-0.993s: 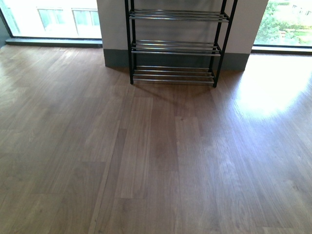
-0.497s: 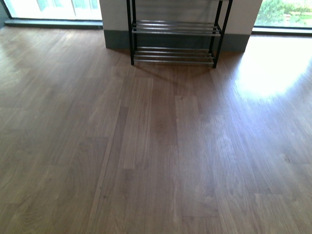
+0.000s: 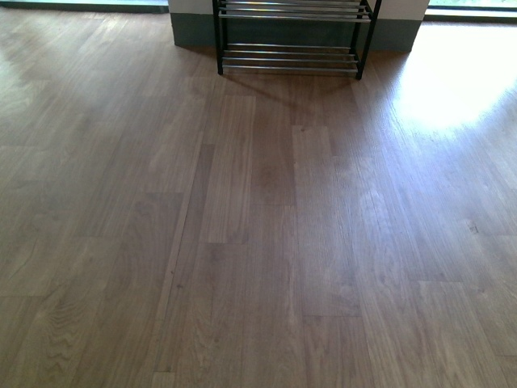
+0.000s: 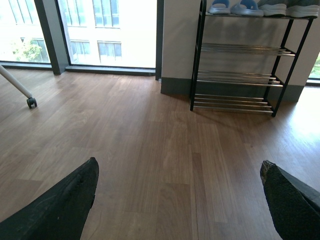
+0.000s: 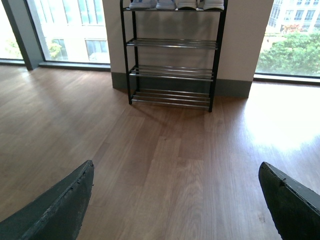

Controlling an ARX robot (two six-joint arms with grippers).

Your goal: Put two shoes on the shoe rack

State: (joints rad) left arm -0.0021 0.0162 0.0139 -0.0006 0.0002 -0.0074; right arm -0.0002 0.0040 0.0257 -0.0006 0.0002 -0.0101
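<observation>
1. Both grippers are spread wide and hold nothing: the left gripper (image 4: 180, 200) shows only two dark fingertips at the frame corners with bare wood floor (image 3: 258, 242) between them, and the right gripper (image 5: 175, 200) looks the same.
2. Shoe rack (image 5: 172, 55) stands at the far side against the wall pier, between two windows. In the front view only its lowest tiers show at the top edge (image 3: 289, 48).
3. Both pairs sit on the top tier: pale blue slide slippers (image 4: 235, 7) to the left, grey sneakers (image 4: 292, 7) to the right of them, touching or nearly so. The tops are cropped, so I can't confirm how squarely they sit.
4. Look: rack has a thin black frame and shiny chrome rods, and the tiers below the top one are empty. Slippers are pale blue with darker soles; sneakers are grey knit on white soles.
5. Judgement: the task looks done, the robot well back from the rack.
6. Risks:
   - Rods are round and slick, so a shoe resting on few rods could tip or slide off if the rack is bumped.
   - Front camera points at the floor, so it can't verify placement; rely on the wrist views.
   - Sun glare on the floor at right could wash out detection there.
</observation>
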